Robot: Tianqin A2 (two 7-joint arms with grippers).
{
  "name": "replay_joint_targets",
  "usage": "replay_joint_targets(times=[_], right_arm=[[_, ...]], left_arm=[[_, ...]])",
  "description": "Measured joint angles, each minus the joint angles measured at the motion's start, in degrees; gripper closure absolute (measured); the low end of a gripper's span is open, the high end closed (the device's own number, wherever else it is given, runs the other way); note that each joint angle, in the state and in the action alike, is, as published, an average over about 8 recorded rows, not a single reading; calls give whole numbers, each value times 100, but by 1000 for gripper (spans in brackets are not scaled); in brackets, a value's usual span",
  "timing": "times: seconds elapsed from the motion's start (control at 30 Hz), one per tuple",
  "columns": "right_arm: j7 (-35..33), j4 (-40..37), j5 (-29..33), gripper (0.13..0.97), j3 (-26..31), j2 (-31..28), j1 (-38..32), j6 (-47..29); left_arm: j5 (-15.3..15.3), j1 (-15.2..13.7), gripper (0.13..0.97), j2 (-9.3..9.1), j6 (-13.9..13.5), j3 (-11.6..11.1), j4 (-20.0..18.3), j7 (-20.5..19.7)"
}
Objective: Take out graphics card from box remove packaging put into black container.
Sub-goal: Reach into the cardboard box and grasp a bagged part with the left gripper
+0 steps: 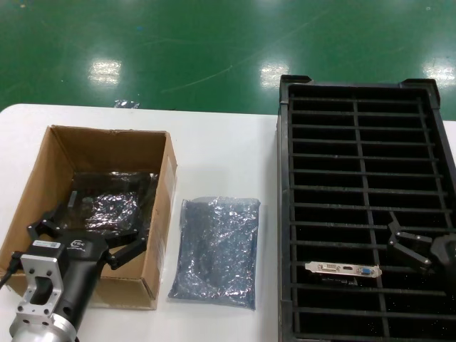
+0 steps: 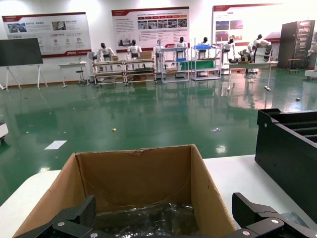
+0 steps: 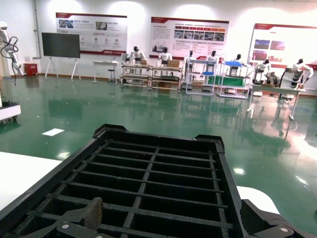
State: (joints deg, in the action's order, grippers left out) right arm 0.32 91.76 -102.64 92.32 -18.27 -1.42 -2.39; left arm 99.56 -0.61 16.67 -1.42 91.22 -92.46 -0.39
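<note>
In the left column of the tray (image 1: pixel 285 214), near its front, the card (image 1: pixel 343 269) stands in a slot; the right gripper (image 1: pixel 413 246) hovers just beside it, released; left of the tray lie the bag (image 1: pixel 216 249) and the box (image 1: pixel 107 149), the left gripper (image 1: pixel 89 228) spread wide over the box.

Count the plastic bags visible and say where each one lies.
2. One bag lies flat on the table between box and black tray; another lies inside the box. More may be hidden underneath.
</note>
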Motion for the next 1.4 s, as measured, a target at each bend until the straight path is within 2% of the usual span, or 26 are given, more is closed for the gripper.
replay_joint_targets(times=[0.4,0.53,0.67,0.8,0.93,1.03,1.13,1.2,1.27,1.4], right_arm=[[0,0,0,129,0,0,0,0],[0,0,0,129,0,0,0,0],[0,0,0,129,0,0,0,0],[0,0,0,129,0,0,0,0],[0,0,0,129,0,0,0,0],[0,0,0,129,0,0,0,0],[0,0,0,129,0,0,0,0],[0,0,0,129,0,0,0,0],[0,0,0,129,0,0,0,0],[0,0,0,129,0,0,0,0]], left_arm=[[-30,-24,132,45,-50,-57,-49,52],[-208,-151,132,348,-167,-57,-133,52],[-737,-465,132,865,-482,40,-70,-63],[-1464,-1081,132,1452,-1143,275,347,-94],[-2111,-2014,132,1989,-2080,710,1110,117],[-2530,-2783,132,2229,-2821,1124,1747,406],[-2894,-3471,132,2316,-3465,1561,2314,740],[-3103,-3847,132,2297,-3774,1840,2656,983],[-3280,-4145,132,2227,-3975,2085,2974,1222],[-3526,-4512,132,2018,-4134,2442,3511,1643]])
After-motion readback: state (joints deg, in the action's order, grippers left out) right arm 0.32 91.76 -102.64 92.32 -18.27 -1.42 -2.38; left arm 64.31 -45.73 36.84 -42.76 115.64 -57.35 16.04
